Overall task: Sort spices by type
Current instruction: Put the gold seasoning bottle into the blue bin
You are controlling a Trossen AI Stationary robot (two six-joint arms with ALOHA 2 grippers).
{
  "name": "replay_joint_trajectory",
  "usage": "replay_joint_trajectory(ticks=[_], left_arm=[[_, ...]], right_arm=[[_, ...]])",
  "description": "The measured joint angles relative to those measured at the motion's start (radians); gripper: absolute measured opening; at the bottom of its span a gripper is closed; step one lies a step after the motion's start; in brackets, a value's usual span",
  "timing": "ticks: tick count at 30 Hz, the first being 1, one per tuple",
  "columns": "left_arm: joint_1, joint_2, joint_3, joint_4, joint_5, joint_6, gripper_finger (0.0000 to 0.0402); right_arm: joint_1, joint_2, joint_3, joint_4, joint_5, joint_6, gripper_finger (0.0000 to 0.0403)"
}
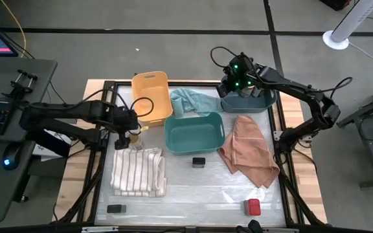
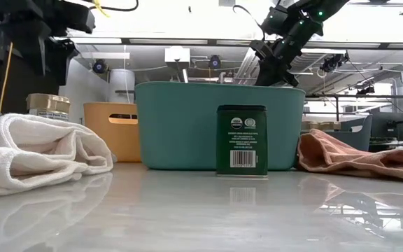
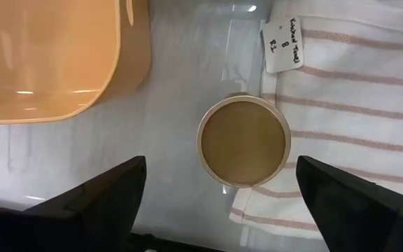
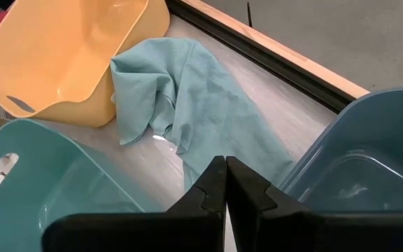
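Note:
A round pale jar with a tan lid (image 3: 243, 142) stands upright on the table at the edge of the striped cloth (image 3: 355, 105), near the orange bin (image 1: 151, 97). My left gripper (image 3: 220, 162) hangs open above it, pointing down, one finger to each side of the lid and clear of it. A black tin (image 2: 242, 140) stands upright in front of the teal bin (image 1: 194, 133). Another black tin (image 1: 114, 208) and a red-topped jar (image 1: 253, 207) sit near the table's near edge. My right gripper (image 4: 226, 183) is shut with nothing in it, raised over the near-left rim of the grey-blue bin (image 1: 248, 100).
A teal cloth (image 1: 193, 100) lies between the orange and grey-blue bins. A salmon cloth (image 1: 248, 149) lies right of the teal bin. The striped cloth (image 1: 138, 171) covers the left middle of the table. Bare table shows along the near edge between the flat tin and the red-topped jar.

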Motion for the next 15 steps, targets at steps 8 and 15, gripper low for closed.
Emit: replay_joint_trajectory(ticks=[8, 15], left_arm=[[0.000, 0.053, 0.000, -0.001, 0.001, -0.030, 0.0393], [0.000, 0.061, 0.000, 0.005, 0.002, -0.114, 0.0391]], right_arm=[[0.000, 0.000, 0.000, 0.000, 0.000, -0.008, 0.0000], [0.000, 0.000, 0.000, 0.000, 0.000, -0.008, 0.0000]])
